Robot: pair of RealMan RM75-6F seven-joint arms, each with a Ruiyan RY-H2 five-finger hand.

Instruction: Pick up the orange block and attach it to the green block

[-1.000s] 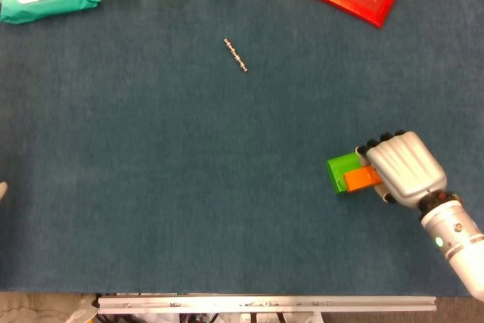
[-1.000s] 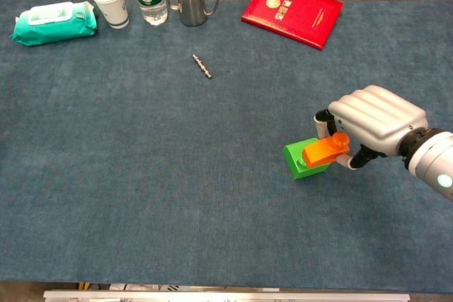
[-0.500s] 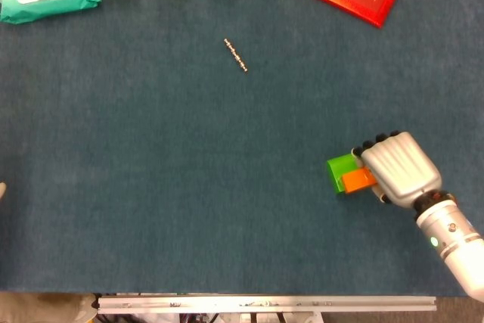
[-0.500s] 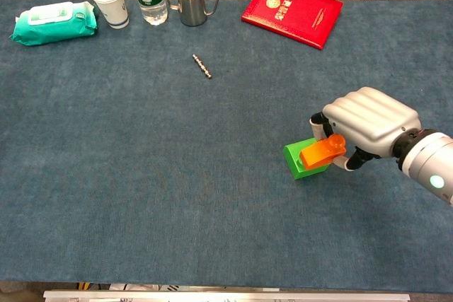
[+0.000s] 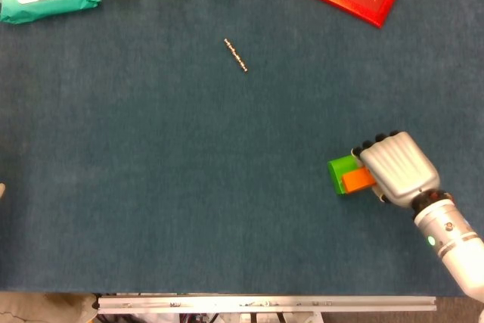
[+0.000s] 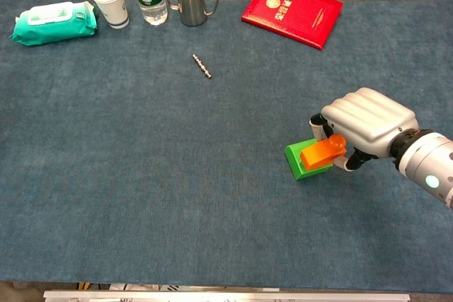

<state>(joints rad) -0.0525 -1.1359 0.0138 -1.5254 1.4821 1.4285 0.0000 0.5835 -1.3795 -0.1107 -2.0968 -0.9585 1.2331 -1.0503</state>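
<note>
Blue table (image 6: 141,175), right robot hand (image 6: 364,126) still gripping orange block (image 6: 320,153), now lower on green block (image 6: 297,162)

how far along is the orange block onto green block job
Pickup looks done: the right hand holds the orange block. In hand: the block sits on top of the green block, apparently tilted. Left: seating it flat, if needed, and letting go. Whether it has locked on cannot be told.

block (image 6: 323,153) on base block (image 6: 296,161), right hand (image 6: 364,126) behind
</note>
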